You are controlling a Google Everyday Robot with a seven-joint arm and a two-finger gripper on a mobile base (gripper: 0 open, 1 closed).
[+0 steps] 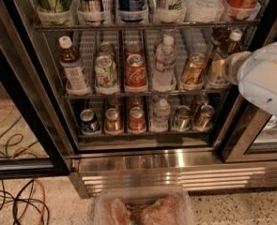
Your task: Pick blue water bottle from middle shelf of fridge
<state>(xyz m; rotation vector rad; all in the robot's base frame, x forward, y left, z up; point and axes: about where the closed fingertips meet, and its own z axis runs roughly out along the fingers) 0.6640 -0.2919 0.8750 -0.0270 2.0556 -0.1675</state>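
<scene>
Inside the fridge (175, 162), the brown bottle (230, 46) stands upright on the middle shelf (142, 94), just beside the gripper (225, 69); its grip is hidden.

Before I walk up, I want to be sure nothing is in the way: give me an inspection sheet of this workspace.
Surface: middle shelf, wire rack, fully stocked.
Job's things: brown bottle upright at the shelf's right end, inside the fridge.
Clutter: similar brown bottle at left end; red can, clear bottle, gold can between.
Grippers: pincer low against the brown bottle, largely hidden by the white arm.
Cables: orange and black cables loose on floor, left.
Surroundings: clear tub in the foreground, below the fridge.
</scene>
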